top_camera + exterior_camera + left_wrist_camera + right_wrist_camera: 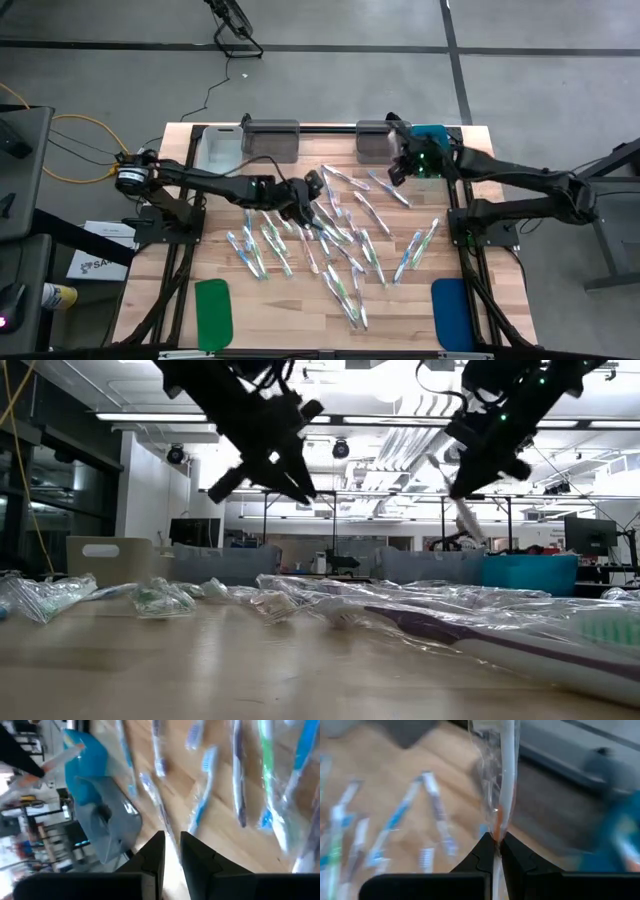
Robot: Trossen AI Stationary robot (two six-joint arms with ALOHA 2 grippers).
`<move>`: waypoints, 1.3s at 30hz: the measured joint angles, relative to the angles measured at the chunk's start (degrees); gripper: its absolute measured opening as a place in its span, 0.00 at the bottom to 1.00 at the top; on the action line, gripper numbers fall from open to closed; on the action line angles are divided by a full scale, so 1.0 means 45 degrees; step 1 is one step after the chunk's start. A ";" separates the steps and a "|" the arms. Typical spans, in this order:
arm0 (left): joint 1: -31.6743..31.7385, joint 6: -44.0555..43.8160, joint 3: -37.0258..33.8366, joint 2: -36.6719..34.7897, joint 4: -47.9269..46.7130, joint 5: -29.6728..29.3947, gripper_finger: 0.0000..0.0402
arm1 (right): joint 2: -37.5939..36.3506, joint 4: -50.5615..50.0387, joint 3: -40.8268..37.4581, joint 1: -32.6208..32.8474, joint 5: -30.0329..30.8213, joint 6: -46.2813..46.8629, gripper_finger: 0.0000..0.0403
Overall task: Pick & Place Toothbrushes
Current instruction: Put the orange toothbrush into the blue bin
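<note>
Right tool [497, 842] clamped on one wrapped toothbrush [502, 775], lifted near bins [372, 138] for dropping; left tool [172, 850] slightly apart, empty, over the bench [300, 310] pile.

I see the left gripper [313, 187] over the scattered toothbrushes [340, 245] mid-table. Right gripper [398, 170] sits near the far grey bin [372, 140]. Green pad [213, 312] and blue pad [450, 312] lie at the near edge.

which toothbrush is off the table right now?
The wrapped toothbrush pinched in the right gripper, up near the grey bin at the table's far edge. It hangs in the air; most of the other toothbrushes lie flat on the wood.
</note>
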 joint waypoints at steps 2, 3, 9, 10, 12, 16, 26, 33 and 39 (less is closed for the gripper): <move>0.0315 -0.0531 -0.0001 -0.0319 -0.0181 0.0978 0.14 | 0.0050 -0.0911 0.0287 -0.0552 0.0304 -0.0053 0.02; 0.0454 -0.0728 -0.0079 -0.0486 -0.0321 0.1424 0.14 | 0.0121 -0.1271 0.0414 -0.0817 0.0414 -0.0070 0.02; 0.0830 -0.1262 -0.0999 -0.1308 0.0914 0.3092 0.14 | 0.0477 -0.2398 0.0535 -0.2502 0.0856 -0.0734 0.03; 0.0876 -0.1343 -0.1215 -0.1428 0.1020 0.3291 0.14 | 0.0532 -0.2557 0.0535 -0.2816 0.0888 -0.0934 0.03; 0.0965 -0.1585 -0.1555 -0.1589 0.1378 0.3577 0.14 | 0.0741 -0.2739 0.0602 -0.3445 0.0890 -0.1221 0.03; 0.0969 -0.2077 -0.1914 -0.1642 0.1719 0.3998 0.14 | 0.1358 -0.3332 0.1118 -0.4335 0.0875 -0.1875 0.03; 0.0969 -0.2611 -0.2565 -0.1633 0.2385 0.4483 0.14 | 0.4413 -0.6003 0.3594 -0.5142 0.2232 -0.2090 0.03; 0.0969 -0.2921 -0.2714 -0.1633 0.2267 0.4734 0.14 | 0.6509 -0.7577 0.4531 -0.5174 0.3046 -0.2177 0.03; 0.0964 -0.2979 -0.2714 -0.1633 0.2228 0.4750 0.14 | 0.7486 -0.7551 0.4533 -0.5183 0.3129 -0.2333 0.03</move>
